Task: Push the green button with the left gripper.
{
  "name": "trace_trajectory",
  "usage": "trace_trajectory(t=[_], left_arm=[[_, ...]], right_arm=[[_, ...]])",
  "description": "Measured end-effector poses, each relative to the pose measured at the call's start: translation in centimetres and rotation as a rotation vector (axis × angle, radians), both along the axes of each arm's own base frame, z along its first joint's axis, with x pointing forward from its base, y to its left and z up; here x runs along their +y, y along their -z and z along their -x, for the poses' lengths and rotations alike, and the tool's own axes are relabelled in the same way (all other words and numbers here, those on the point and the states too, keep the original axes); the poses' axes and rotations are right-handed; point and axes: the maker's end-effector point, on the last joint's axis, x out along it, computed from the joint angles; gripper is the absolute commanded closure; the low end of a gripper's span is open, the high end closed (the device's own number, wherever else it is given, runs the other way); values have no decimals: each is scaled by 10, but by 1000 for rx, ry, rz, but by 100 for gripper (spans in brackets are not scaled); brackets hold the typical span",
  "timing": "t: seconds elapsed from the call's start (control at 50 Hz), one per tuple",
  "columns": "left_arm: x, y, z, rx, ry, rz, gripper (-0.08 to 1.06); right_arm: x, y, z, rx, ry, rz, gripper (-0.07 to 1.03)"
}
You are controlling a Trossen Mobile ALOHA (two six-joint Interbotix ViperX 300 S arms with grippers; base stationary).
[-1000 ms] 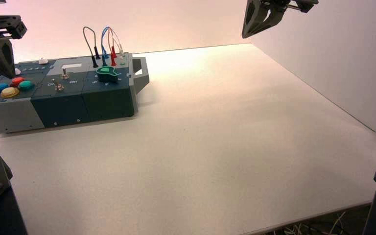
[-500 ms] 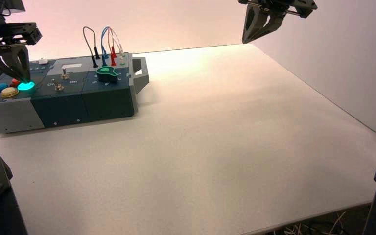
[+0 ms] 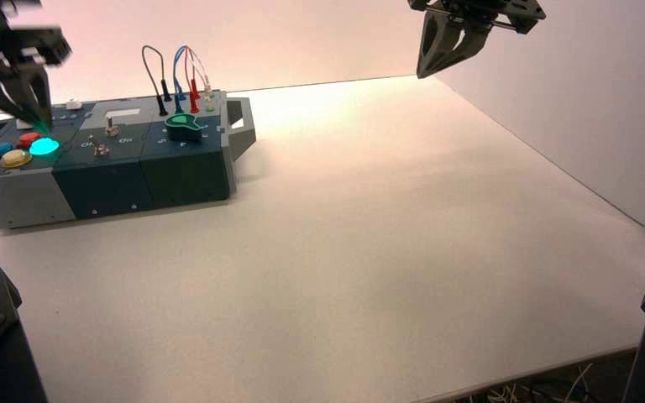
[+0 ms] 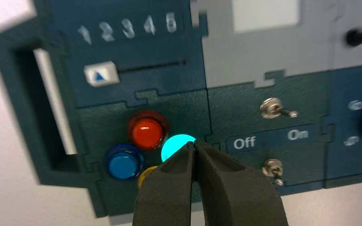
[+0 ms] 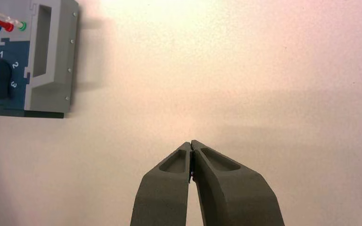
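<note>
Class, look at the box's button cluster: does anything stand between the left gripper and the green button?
Nothing visible does. The left gripper, fingers closed, hangs just above the glowing green button; the red button sits beside it, not between. The right gripper is far off.

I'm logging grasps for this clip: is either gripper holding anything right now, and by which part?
Nothing is held. The left gripper is shut and empty above the lit green button; the right gripper is shut, empty, away from the box.

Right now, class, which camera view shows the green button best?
The left wrist view: the green button glows cyan close up beside the red button, just past the shut left gripper. The high view shows it small and far off. The right wrist view misses it.
</note>
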Motion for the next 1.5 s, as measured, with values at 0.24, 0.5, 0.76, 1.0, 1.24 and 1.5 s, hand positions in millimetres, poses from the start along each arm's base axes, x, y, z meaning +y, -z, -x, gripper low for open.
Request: trace_trajectory(t=[0.24, 0.5, 0.76, 1.0, 1.24, 1.5], left_arm=[[1, -12, -1, -38, 1, -13, 101], [1, -11, -1, -36, 2, -13, 101], [0, -16, 0, -46, 3, -14, 101], [-4, -45, -6, -146, 10, -35, 101], [-18, -85, -8, -274, 32, -50, 101], [-22, -112, -4, -364, 29, -63, 101]], right_arm=[[0, 0, 1, 9, -2, 1, 98], [0, -2, 2, 6, -3, 0, 98], [-2, -1, 1, -2, -13, 16, 98], [-4, -2, 0, -13, -26, 34, 98], [-5, -12, -1, -62, -25, 26, 98], [-8, -14, 5, -73, -29, 30, 98]])
